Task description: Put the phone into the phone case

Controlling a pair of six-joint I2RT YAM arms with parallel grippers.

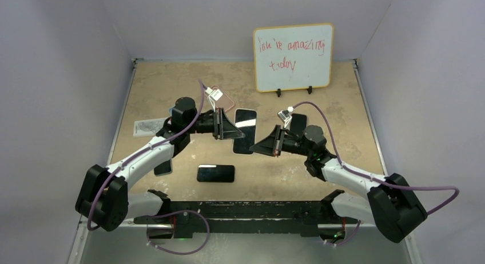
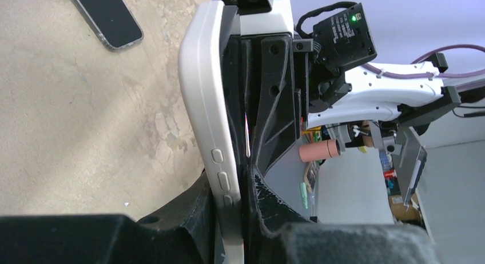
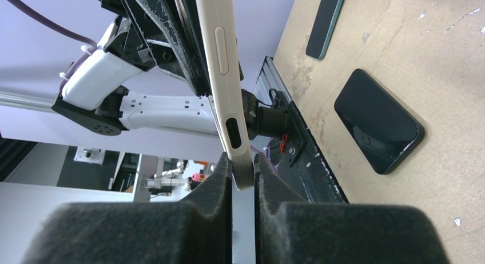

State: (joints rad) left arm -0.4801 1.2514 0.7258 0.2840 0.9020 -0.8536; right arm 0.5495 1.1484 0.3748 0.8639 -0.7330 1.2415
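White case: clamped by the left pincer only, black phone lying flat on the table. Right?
No: both pincers clamp the white case. The right wrist view shows the right pincer shut on one end, the left wrist view the left pincer on the other. Black phone does lie flat on the table.

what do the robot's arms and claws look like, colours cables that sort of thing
The left arm and right arm both have white shells between chunky black joints. A purple cable runs along each one. The left claw and right claw are black, wedge-shaped and scuffed, with dark foam pads on the fingers.
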